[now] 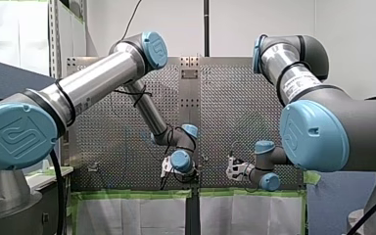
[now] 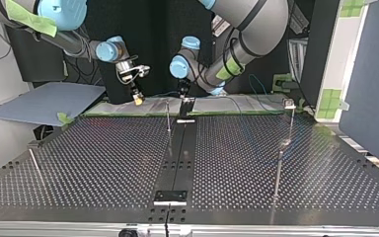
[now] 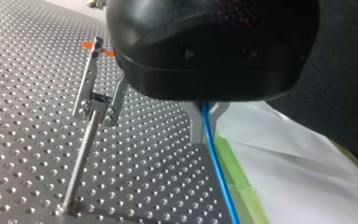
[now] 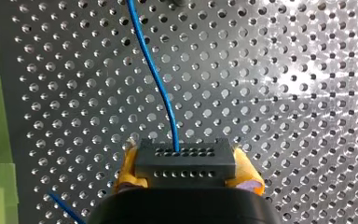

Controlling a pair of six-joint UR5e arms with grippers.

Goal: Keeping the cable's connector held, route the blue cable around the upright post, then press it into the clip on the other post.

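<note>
The connector point(image 4: 185, 161) clenched, the blue cable point(image 4: 156, 74) pointing ahead.
My right end effector point(image 4: 186, 164) grips the connector, long axis across its pads point(image 4: 248, 173); the blue cable leaves it straight ahead over the bench point(image 4: 284, 93). My left end effector point(image 3: 204, 114) pinches that cable.

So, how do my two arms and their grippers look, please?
Both arms, my left arm and my right arm, are silver tubes with dark grey joints and light blue caps bearing an embossed logo. Black cables are tied along the left one; the right one carries a white printed label. The gripper bodies are black: my left gripper has grey metal fingers, my right gripper yellow pads.
</note>
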